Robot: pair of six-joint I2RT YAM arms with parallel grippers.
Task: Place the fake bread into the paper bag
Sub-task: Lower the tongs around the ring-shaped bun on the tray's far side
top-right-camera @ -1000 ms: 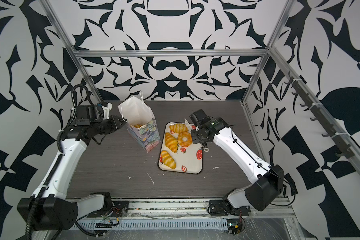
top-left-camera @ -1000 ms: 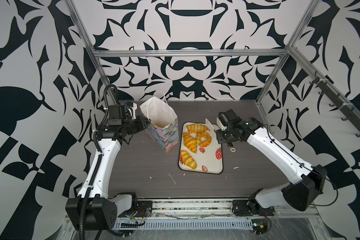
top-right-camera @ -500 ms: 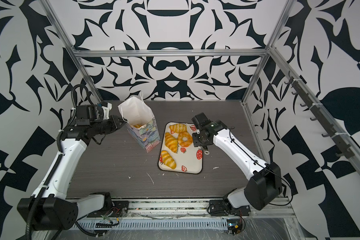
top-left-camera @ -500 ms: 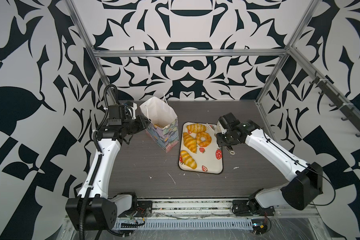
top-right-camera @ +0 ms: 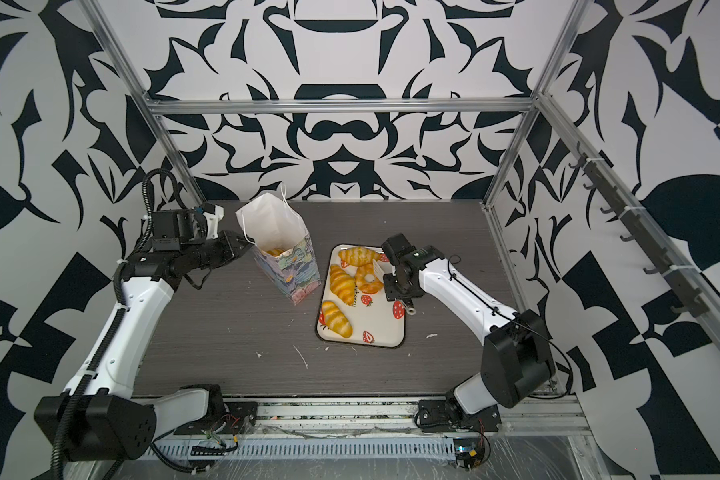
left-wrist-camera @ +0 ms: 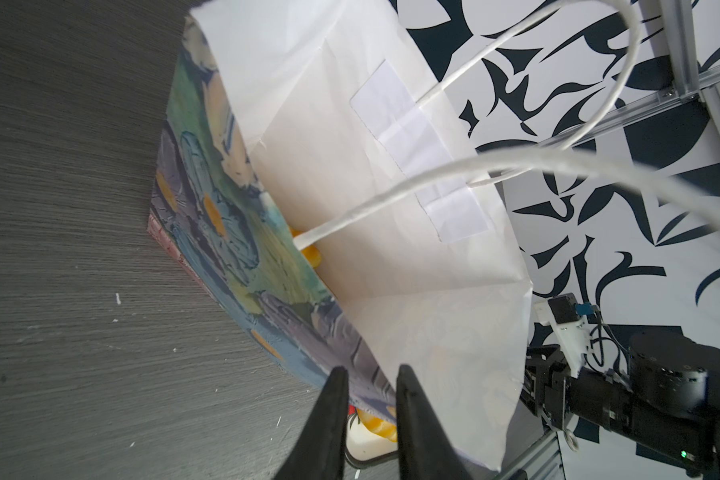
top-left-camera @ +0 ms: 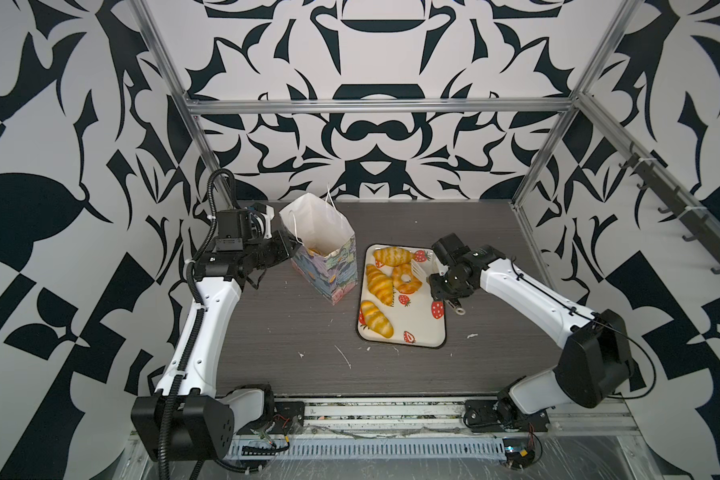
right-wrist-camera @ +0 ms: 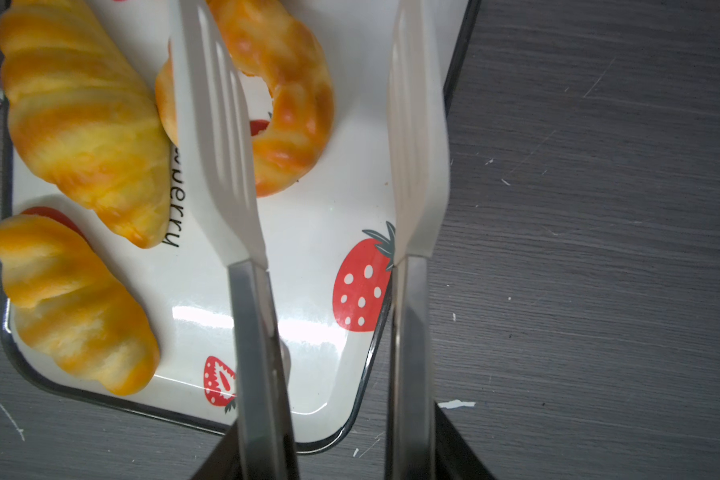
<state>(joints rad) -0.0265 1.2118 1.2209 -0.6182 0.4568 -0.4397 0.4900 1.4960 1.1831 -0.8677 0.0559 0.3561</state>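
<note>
The paper bag (top-left-camera: pixel 325 249) stands near the tabletop's far edge, left of the middle. Its wall is next to the partly open left gripper (left-wrist-camera: pixel 368 374), and some bread (top-left-camera: pixel 314 250) seems to lie inside. The right gripper (top-left-camera: pixel 443 286) is clamped on tongs (right-wrist-camera: pixel 217 137), whose blades are spread. The doughnut (right-wrist-camera: pixel 292 104), in the far half of the tray (right-wrist-camera: pixel 308 324), is crossed by one blade, while the other hangs over the tray's edge nearest the right arm. To be straddled, the doughnut needs the tongs shifted toward the bag.

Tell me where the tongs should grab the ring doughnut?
Probably from above: the ring doughnut lies flat on the tray. Put one blade of the tongs in its hole, one outside the rim away from the croissant beside it.
</note>
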